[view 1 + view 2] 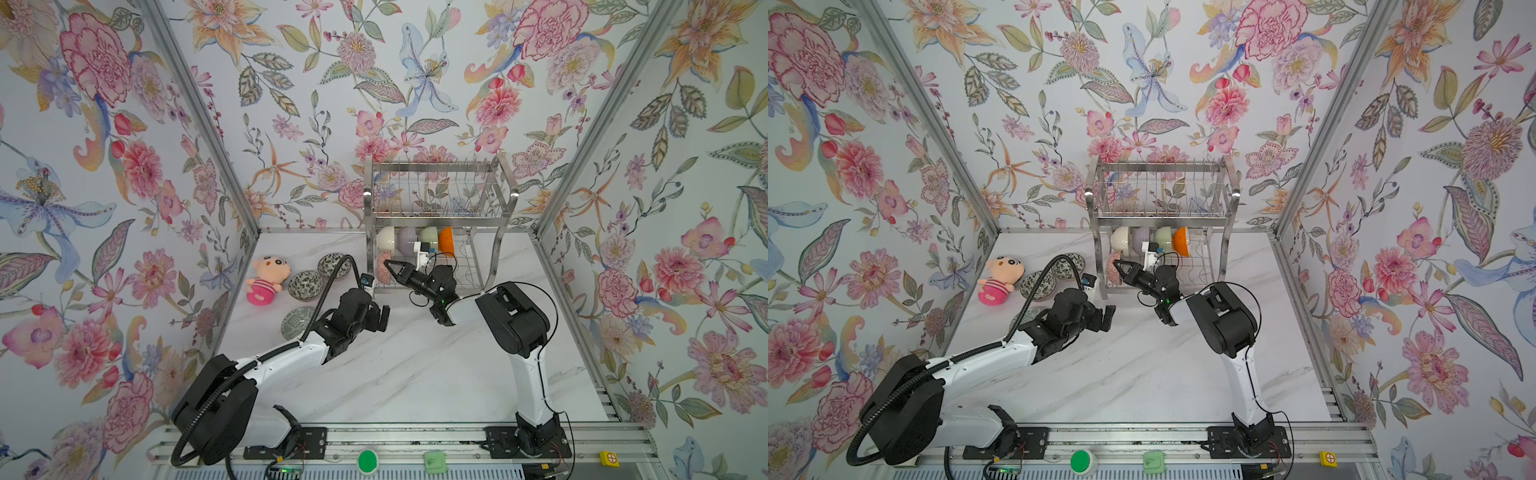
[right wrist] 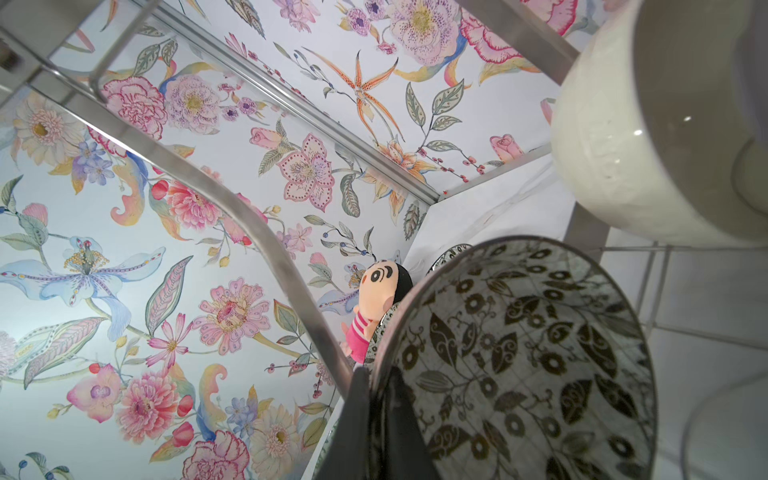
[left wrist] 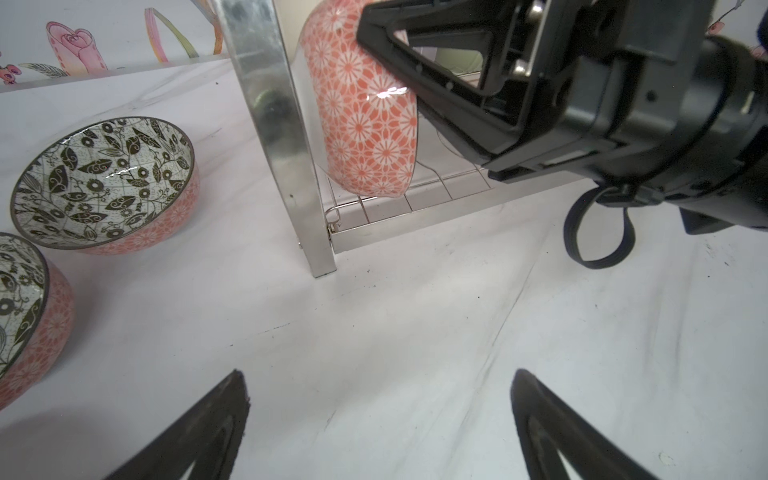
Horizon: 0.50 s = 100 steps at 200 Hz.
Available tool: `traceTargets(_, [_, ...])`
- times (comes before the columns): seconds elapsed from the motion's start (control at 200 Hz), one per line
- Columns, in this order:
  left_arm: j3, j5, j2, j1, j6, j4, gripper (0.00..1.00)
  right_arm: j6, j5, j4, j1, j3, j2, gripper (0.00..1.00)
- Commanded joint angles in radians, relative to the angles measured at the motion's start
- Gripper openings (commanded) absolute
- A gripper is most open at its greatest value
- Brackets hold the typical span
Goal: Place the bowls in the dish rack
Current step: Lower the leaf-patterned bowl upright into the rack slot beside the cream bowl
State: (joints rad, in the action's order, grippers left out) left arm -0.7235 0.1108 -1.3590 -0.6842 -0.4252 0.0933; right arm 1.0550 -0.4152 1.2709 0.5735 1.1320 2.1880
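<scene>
1. At lower centre of both top views, the left gripper (image 1: 381,318) hangs over the table (image 1: 415,365), jaws wide apart.
2. Mid-frame, the right gripper (image 2: 372,399) pinches the rim of a patterned bowl (image 3: 365,124) on edge at the lower shelf of the rack (image 1: 440,168); its wrist view alone shows the leafy inside.
3. Left of the rack, three more patterned bowls (image 1: 306,284) sit near a doll (image 1: 266,278).
4. Behind, four plain bowls (image 1: 406,240) line the shelf.
</scene>
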Motion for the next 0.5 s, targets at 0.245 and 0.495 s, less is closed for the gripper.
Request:
traceTargets(0.245, [0.002, 0.021, 0.023, -0.008, 0.021, -0.029, 0.99, 0.105, 0.054, 0.166, -0.001, 0.061, 0.078, 0.00])
traceTargets(0.495, [0.001, 0.024, 0.030, -0.007, 0.020, -0.039, 0.99, 0.068, 0.090, 0.107, -0.007, 0.029, 0.062, 0.00])
